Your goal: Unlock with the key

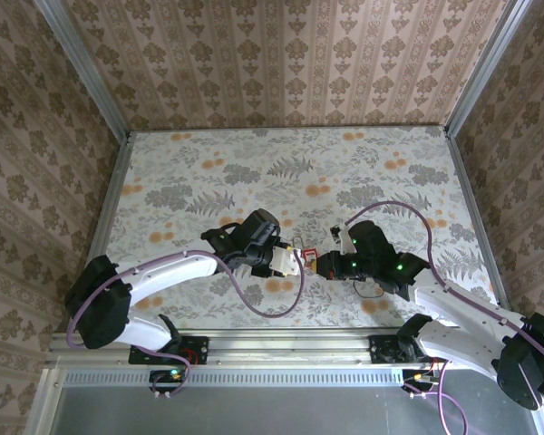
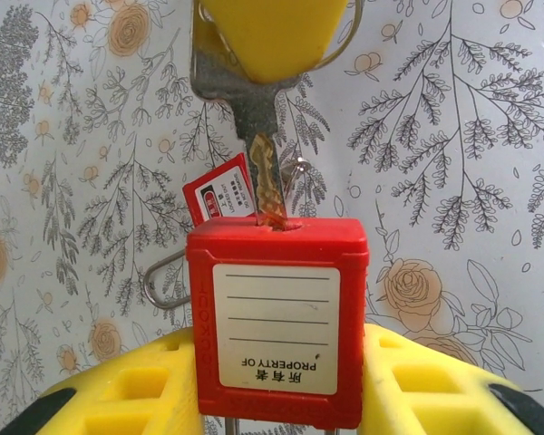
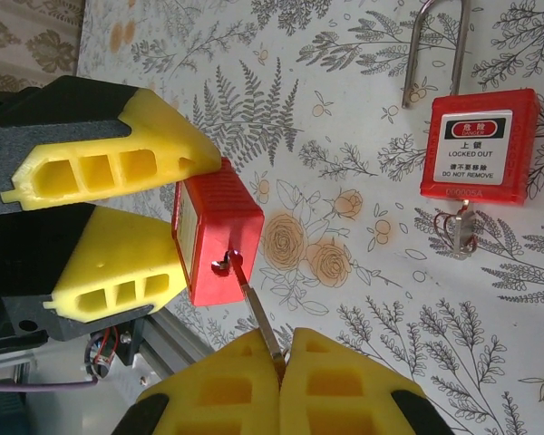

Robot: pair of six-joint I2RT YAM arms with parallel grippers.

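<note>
**Key tip in the keyway, the two grippers nose to nose**

The left gripper (image 1: pixel 284 259) clamps the red padlock (image 3: pixel 216 231) by its sides, keyhole face turned right toward the other arm. The right gripper (image 3: pixel 279 349) is clenched on the bow of the key (image 3: pixel 254 304).

The key's long axis runs straight from the right gripper's fingertips into the keyhole. Its tip sits in the slot, but much of the blade is bare, so it looks only partly seated.

Both arms reach inward over the near half of the table (image 1: pixel 254 163) — left from the left, right from the right — meeting near the middle.

A second padlock (image 3: pixel 479 145) lies flat on the table just beyond, apart from both grippers.
</note>
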